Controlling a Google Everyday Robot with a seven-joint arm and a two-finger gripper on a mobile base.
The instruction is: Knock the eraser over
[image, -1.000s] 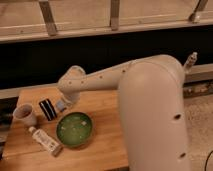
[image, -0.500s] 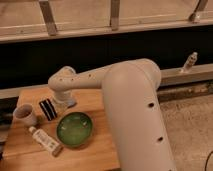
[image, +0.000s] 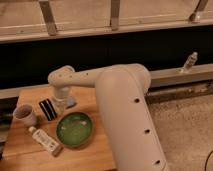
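Note:
The eraser (image: 48, 109) is a small black block with two pale stripes. It stands on the wooden table (image: 30, 157), between the paper cup (image: 25, 115) and my gripper. My gripper (image: 60, 104) hangs down from the white arm (image: 115, 95), just right of the eraser and very close to it. I cannot tell whether they touch. The arm hides the gripper's upper part.
A green bowl (image: 75, 129) sits in front of the gripper. A white tube with a white cap (image: 45, 141) lies front left. A blue-grey lump (image: 72, 102) lies right of the gripper. A dark wall and a ledge with a small bottle (image: 190, 62) are behind.
The arm has swung left and its bulk now covers the table's right side. The gripper has moved left and down, closer to the eraser. The eraser has not visibly moved.

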